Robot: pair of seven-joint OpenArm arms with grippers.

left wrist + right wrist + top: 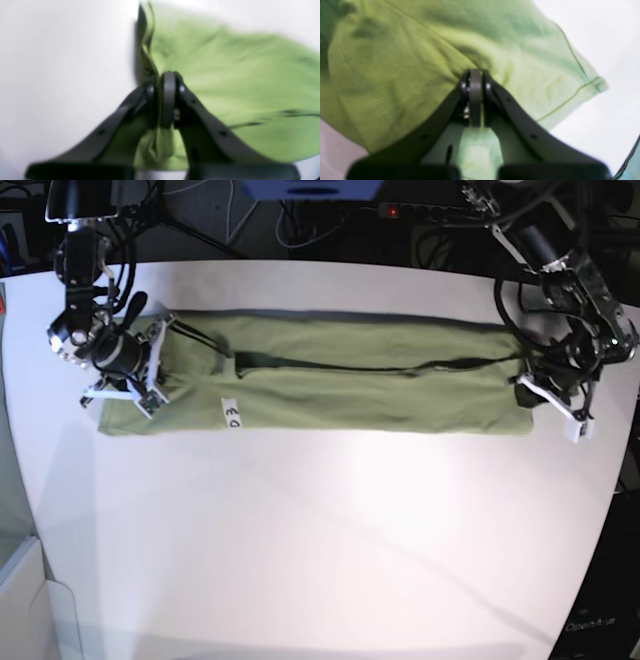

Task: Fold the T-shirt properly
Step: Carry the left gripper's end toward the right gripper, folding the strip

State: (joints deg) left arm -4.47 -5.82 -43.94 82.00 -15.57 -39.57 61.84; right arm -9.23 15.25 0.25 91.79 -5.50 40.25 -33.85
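So the big white worktop (320, 560) has the T-shirt (330, 385) laid out as a long narrow band across its far half, looks like it's been folded lengthwise into a strip already, with the small white label (231, 416) showing near the front edge toward one end.

Each arm has one end of that strip. The right gripper (475, 82) is clamped tight on a bunch of green fabric, you can see cloth puckering right at the tips and more hanging between the arms of the gripper. The left gripper (166, 85) is pinched closed on the fabric edge at the other end, a fold of it gathered in there too.

My guess is the next bit is bringing the ends together, and that's where it could get messy. The fabric's soft and wrinkly, so if one side only has the top layer, the lower layers may slide out and the strip opens. If the arms move unevenly, the strip could twist or land crooked.
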